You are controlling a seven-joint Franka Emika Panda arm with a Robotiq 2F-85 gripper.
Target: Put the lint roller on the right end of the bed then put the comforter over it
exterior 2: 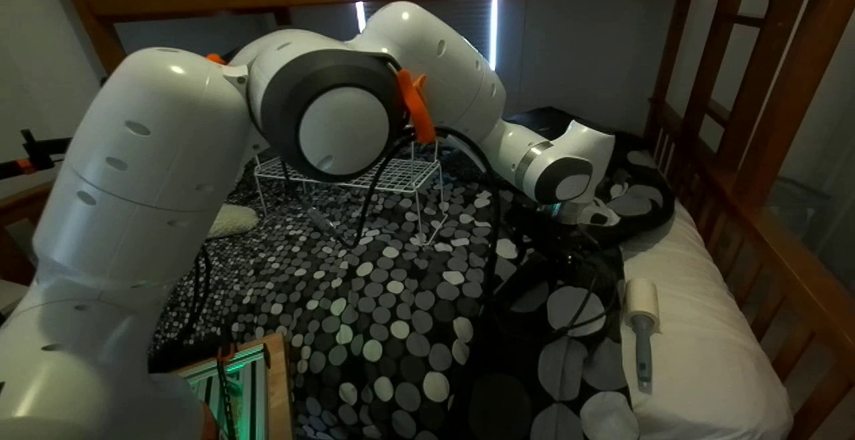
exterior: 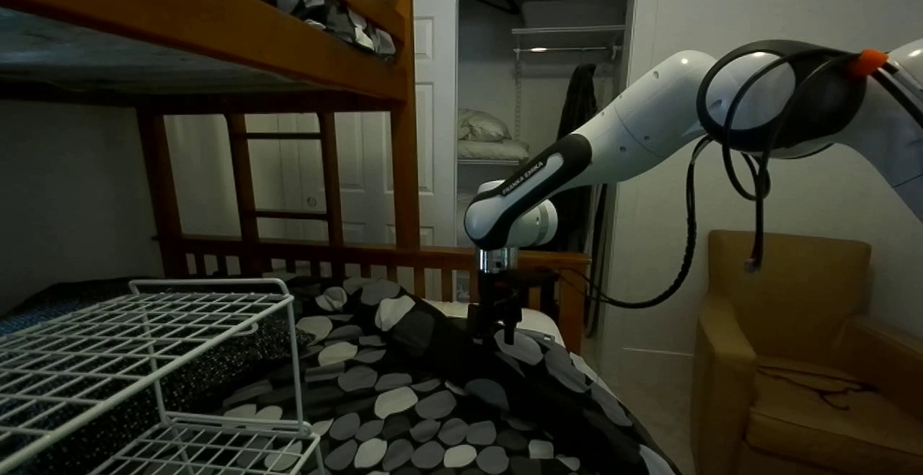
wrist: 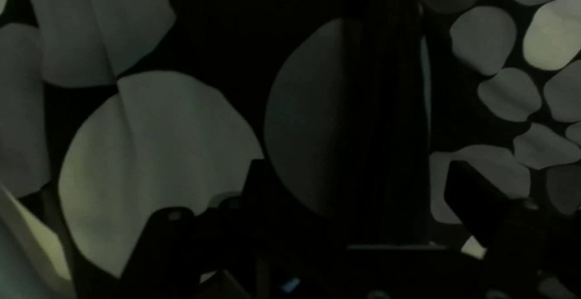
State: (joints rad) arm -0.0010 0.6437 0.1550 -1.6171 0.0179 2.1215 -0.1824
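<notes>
Bed (exterior: 405, 172): brown wooden bunk with ladder (exterior: 330, 179); slatted rail (exterior 2: 801, 276) on the right in an exterior view. Spotted bedding (exterior: 310, 3) on the upper bunk.
Comforter (exterior 2: 574, 366): black with big grey and white spots, right part of the lower bunk, bunched at the far right. Smaller-spotted cloth (exterior 2: 374, 286) over middle and left — same piece or separate, can't tell.
Lint roller (exterior 2: 642, 301): in an exterior view, lying on white sheet (exterior 2: 708, 366) between comforter and slatted rail; pale roll toward far, grey handle toward near. Just beside comforter edge, in plain sight.
Gripper (wrist: 356, 172): fingers wide apart in wrist view, dark fold of cloth seen between them — touching or not, too dark to tell. Low at the comforter, pointing down, in both exterior views.
Arm (exterior: 634, 122): white with black parts, reaching over the bed, black cable (exterior: 691, 230) looping off it.
Wire rack (exterior: 166, 370): white, standing on the cloth, left of gripper in both exterior views.
Armchair (exterior: 789, 273): tan, at right in an exterior view, apart from the bed.
Closet (exterior: 570, 14): far side, behind the arm; dark garment (exterior: 579, 96) hanging, pale pillow (exterior: 484, 127) inside.
</notes>
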